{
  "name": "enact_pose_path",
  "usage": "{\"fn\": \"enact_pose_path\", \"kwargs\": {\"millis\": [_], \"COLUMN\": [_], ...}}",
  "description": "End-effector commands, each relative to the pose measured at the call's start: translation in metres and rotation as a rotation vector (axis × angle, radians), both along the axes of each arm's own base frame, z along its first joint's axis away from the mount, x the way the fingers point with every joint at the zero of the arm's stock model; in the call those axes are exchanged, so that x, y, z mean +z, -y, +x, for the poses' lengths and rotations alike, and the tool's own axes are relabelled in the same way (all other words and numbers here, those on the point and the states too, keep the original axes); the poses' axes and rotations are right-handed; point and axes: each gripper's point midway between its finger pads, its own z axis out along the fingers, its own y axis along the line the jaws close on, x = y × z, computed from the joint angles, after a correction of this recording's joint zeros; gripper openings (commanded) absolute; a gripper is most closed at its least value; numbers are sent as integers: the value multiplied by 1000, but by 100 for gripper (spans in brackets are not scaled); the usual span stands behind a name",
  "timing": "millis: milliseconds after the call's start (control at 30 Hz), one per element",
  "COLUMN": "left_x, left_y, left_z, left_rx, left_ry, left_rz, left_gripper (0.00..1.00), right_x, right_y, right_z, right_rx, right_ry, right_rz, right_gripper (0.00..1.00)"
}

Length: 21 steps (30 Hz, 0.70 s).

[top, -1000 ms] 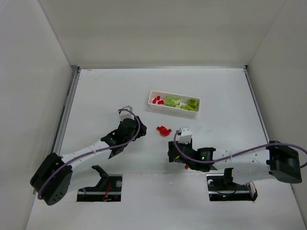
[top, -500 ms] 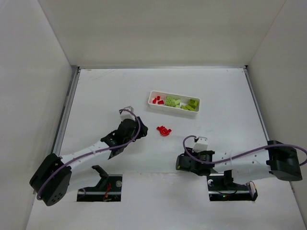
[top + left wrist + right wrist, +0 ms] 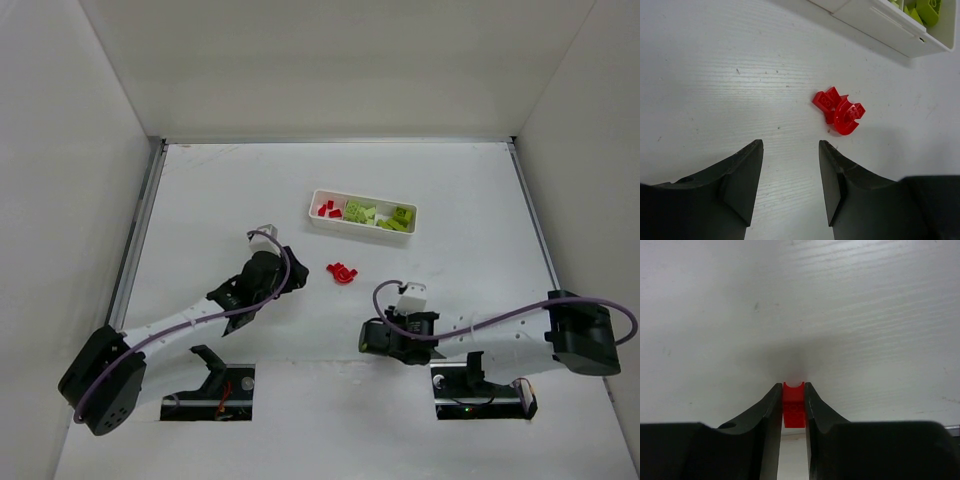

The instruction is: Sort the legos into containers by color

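A small red lego point(image 3: 794, 402) is pinched between the fingers of my right gripper point(image 3: 793, 386), which is shut on it, low over the table near the front edge point(image 3: 368, 340); the top view hides this brick. A loose clump of red legos point(image 3: 341, 272) point(image 3: 839, 111) lies mid-table. My left gripper point(image 3: 790, 145) point(image 3: 293, 281) hovers open and empty just left of the clump. The white tray of containers point(image 3: 316, 197) point(image 3: 880, 22) holds red legos point(image 3: 328, 209) in its left compartment and yellow-green legos point(image 3: 360, 212) point(image 3: 925, 7) in the middle and right ones.
White walls enclose the table on three sides. Two dark cut-outs for the arm bases point(image 3: 222, 388) sit at the near edge. Purple cables point(image 3: 500, 318) run along both arms.
My right gripper swung back toward the near edge and closed on a red lego. The left arm barely shifted and stays open.
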Motion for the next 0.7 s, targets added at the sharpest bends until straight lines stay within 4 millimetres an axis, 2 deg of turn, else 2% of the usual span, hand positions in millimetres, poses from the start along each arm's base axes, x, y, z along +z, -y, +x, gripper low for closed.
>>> {"fn": "enact_pose_path", "kwargs": {"millis": [0, 67, 133, 167, 233, 333, 400, 533, 667], "left_x": [11, 9, 8, 8, 8, 8, 8, 4, 2], "left_y": [4, 8, 15, 18, 25, 31, 37, 53, 68], "left_z": [4, 4, 3, 2, 0, 0, -3, -7, -8], "left_rx": [0, -4, -17, -24, -35, -28, -34, -55, -82], "left_ry": [32, 31, 31, 31, 38, 59, 63, 68, 69], "left_rz": [-34, -29, -33, -32, -27, -18, -15, -14, -3], "left_gripper": [46, 45, 45, 44, 43, 41, 41, 41, 41], "right_x": [43, 72, 111, 124, 156, 180, 183, 167, 159], "right_y": [-28, -39, -57, -65, -81, -102, -115, -137, -151], "right_z": [34, 66, 108, 122, 166, 215, 242, 293, 327], "right_rx": [29, 67, 120, 133, 170, 223, 243, 264, 256], "right_ry": [134, 223, 341, 385, 501, 585, 597, 585, 589], "right_rz": [77, 83, 110, 131, 183, 254, 272, 239, 242], "right_gripper": [22, 22, 22, 22, 22, 23, 23, 23, 28]}}
